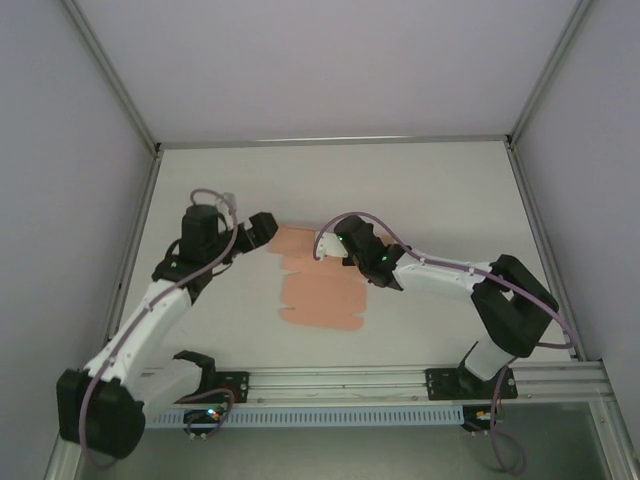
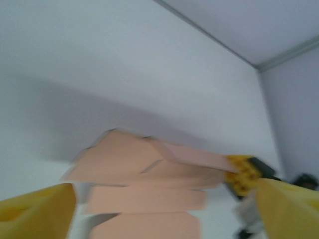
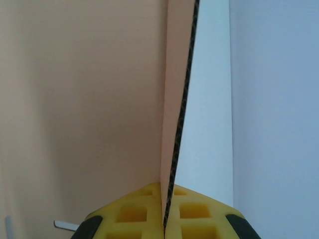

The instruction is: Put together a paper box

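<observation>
paper box (image 1: 320, 290) lies mostly flat on the table (image 1: 440, 190), long axis near-to-far; right gripper (image 1: 328, 246) pinches its raised far flap (image 3: 172, 99), left gripper (image 1: 268, 236) gapes just beside the far-left corner, facing it.

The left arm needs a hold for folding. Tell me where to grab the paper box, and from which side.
Likely the far-left edge of the paper box, coming from the left with the open left gripper. The card is thin and its far end looks lifted where the right gripper pinches it, so jaws can close across that edge.
</observation>
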Robot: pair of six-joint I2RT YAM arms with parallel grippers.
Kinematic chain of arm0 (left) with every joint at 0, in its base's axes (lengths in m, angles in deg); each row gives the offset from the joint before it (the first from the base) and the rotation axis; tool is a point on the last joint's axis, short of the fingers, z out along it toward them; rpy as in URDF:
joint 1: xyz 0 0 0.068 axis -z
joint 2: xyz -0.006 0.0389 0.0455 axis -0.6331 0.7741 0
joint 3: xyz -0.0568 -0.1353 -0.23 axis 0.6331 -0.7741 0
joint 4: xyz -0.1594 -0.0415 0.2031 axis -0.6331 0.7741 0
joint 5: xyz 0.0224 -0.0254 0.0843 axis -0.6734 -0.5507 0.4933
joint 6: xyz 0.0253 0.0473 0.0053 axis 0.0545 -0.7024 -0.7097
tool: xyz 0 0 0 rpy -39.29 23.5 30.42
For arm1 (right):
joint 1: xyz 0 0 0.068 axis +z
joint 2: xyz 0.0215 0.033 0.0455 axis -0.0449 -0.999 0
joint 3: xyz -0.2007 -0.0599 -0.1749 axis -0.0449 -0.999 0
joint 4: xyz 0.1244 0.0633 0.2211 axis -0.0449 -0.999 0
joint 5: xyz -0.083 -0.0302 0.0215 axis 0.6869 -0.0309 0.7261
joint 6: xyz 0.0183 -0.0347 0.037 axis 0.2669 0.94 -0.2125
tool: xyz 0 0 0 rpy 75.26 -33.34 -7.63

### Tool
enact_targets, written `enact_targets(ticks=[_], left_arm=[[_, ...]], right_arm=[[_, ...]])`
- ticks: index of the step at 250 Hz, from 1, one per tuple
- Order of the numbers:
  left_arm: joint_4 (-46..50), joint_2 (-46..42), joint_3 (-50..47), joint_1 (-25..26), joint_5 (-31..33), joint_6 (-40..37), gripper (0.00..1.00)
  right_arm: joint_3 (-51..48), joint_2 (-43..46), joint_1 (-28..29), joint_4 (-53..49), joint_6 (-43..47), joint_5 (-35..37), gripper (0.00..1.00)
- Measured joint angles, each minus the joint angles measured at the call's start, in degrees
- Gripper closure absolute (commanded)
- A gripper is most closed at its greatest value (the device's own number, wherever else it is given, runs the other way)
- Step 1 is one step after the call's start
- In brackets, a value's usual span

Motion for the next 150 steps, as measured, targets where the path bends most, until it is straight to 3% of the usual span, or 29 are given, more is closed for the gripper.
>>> enact_targets(ticks=[56,150], left_arm=[[-6.0,15.0,7.8,1.3,-11.4,0.4,0.44],[-12.5,17.7,3.1,2.7,-15.7,2.0,0.52]], right_arm=[[0.0,-1.4,-0.7,3.0,0.6,-0.6,1.0],[0.0,-1.7,-1.7,3.9,-0.6,-0.8,1.0]])
